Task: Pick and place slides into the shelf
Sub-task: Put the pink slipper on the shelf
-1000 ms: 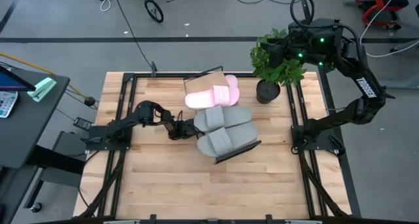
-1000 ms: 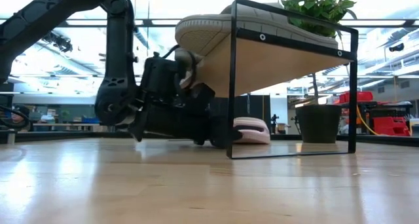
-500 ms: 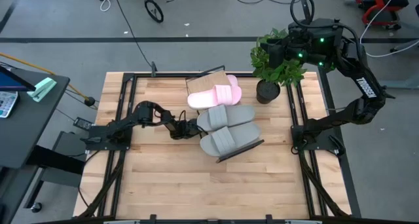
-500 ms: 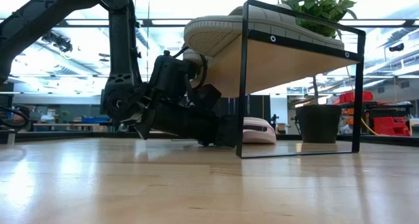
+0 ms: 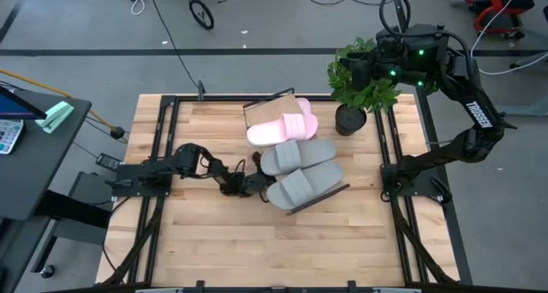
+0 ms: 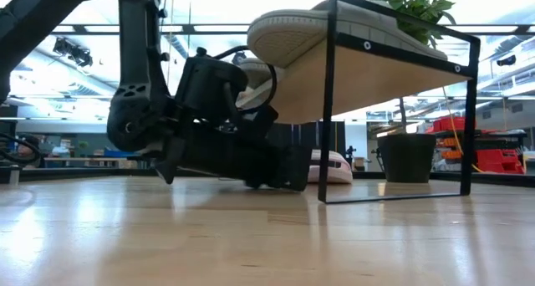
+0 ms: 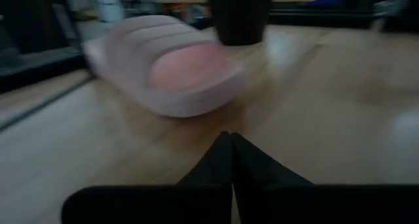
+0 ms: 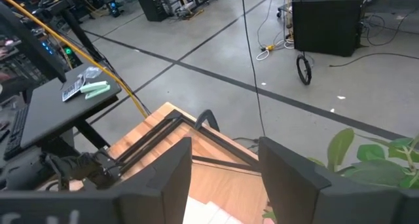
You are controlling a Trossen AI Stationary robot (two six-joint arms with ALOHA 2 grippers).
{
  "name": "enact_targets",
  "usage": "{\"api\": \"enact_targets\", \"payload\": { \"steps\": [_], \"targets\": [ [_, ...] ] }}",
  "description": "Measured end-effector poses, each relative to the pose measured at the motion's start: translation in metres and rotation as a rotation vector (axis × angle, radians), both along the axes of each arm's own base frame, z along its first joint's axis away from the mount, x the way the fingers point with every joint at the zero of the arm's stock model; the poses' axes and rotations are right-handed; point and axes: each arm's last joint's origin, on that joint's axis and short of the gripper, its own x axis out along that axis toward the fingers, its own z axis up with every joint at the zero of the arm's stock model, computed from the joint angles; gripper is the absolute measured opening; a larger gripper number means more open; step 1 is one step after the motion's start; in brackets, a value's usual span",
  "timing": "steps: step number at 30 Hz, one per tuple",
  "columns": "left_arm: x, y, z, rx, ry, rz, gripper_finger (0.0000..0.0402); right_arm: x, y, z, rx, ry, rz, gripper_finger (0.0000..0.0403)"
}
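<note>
Closing to a point, the left gripper's fingers now meet on nothing, low on the bench under the shelf's left edge. The shelf has slid right and stands level, two grey slides and one pink aboard; the fourth lies beneath, unplaced. The right gripper waits high over the far-right plant, fingers apart. Workshop floor, cables around.
</note>
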Motion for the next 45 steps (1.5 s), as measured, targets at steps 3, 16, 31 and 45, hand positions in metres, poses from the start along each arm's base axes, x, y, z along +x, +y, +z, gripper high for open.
{"api": "enact_targets", "payload": {
  "steps": [3, 16, 31, 45],
  "targets": [
    [-0.008, -0.001, 0.0, 0.018, 0.01, 0.087, 0.0013, 0.0, 0.0, 0.0, -0.005, 0.004, 0.007, 0.018],
    [-0.136, 0.014, 0.03, -0.148, -0.059, 0.194, 0.0041, 0.0, 0.001, -0.001, -0.037, 0.046, 0.053, 0.018],
    [-0.196, 0.028, 0.153, -0.156, -0.685, 0.011, 0.0019, 0.032, -0.048, -0.02, -0.07, 0.139, 0.106, 0.0179],
    [-0.155, 0.073, 0.224, -0.042, -0.575, -0.083, 0.0056, 0.002, -0.101, 0.012, -0.171, -0.015, 0.043, 0.018]
  ]
}}
